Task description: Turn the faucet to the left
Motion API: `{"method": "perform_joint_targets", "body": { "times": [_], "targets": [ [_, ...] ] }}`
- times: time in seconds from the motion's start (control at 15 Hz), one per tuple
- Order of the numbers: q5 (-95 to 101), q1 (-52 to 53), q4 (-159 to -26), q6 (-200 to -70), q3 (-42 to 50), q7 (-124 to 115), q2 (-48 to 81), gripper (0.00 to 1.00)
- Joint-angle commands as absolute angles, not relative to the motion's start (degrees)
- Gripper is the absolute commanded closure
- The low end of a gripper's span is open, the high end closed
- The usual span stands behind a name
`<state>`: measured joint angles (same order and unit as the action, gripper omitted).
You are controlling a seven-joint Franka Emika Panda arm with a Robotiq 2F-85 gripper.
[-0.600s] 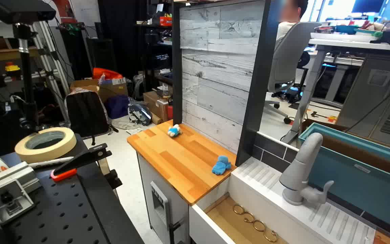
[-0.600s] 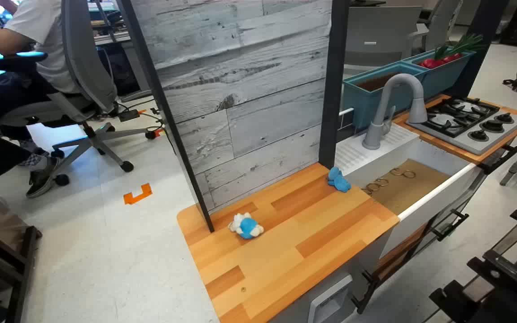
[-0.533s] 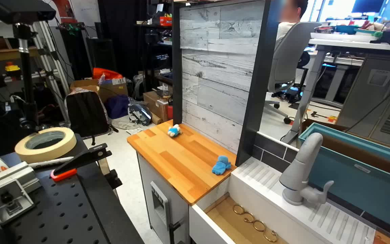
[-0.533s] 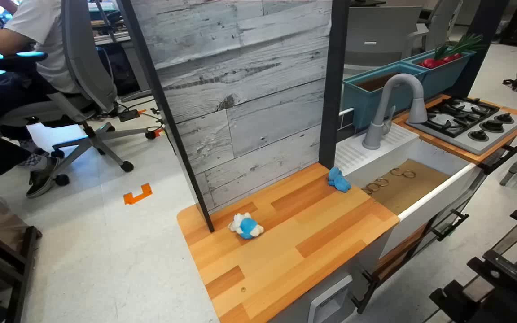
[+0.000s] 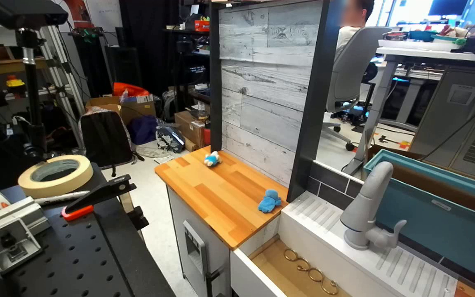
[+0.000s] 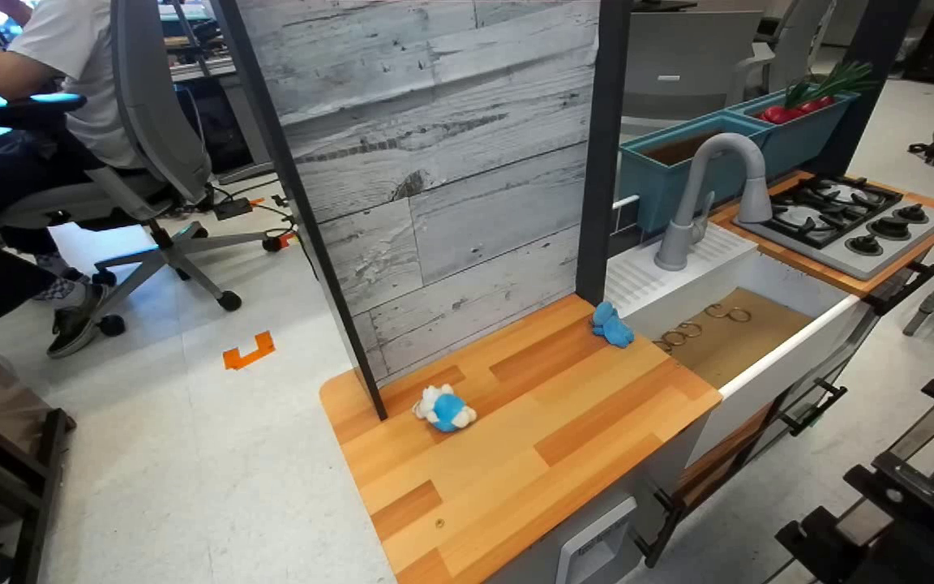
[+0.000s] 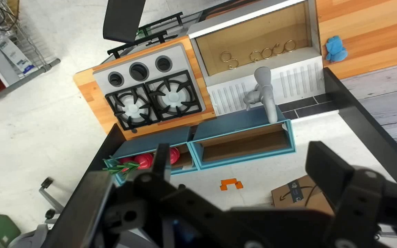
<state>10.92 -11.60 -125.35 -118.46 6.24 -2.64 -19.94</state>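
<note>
Watching through the wrist view, I see my gripper [image 7: 238,156] with its two fingers [image 7: 325,168] spread wide apart, holding nothing, and the faucet [image 7: 267,93] well beyond them. In an exterior view it stands at the right on the ribbed white ledge [image 5: 329,220] of the sink [image 5: 316,249], base [image 5: 357,237] upright, spout [image 5: 374,185] arching out, lever [image 5: 396,233] to the right of the base. Just beyond it sits a teal planter [image 5: 427,222]. Left of the sink I have the wooden counter [image 5: 217,194], where a small blue object [image 5: 270,201] rests at the end by the sink and a white-and-blue object [image 5: 212,159] lies toward the far left. Curled gold hooks [image 5: 309,269] lie on the sink's brown bottom. In an exterior view I also have the stove [image 6: 848,219], to the right of the faucet.
</note>
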Motion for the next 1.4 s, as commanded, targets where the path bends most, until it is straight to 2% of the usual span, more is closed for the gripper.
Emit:
{"method": "perform_joint_targets", "body": {
  "times": [0.0,0.33,0.87,1.33],
  "targets": [
    [11.1,-11.0,-125.2,-118.3,6.7,-2.8,-19.9,0.0],
    [9.9,-10.7,-124.4,-119.3,7.8,-0.6,-16.7,0.0],
    [3.3,-10.5,-125.2,-130.4,11.4,12.1,-3.8,0.0],
    [-5.3,-11.9,-124.4,-142.4,9.8,24.5,9.4,0.0]
  ]
}}
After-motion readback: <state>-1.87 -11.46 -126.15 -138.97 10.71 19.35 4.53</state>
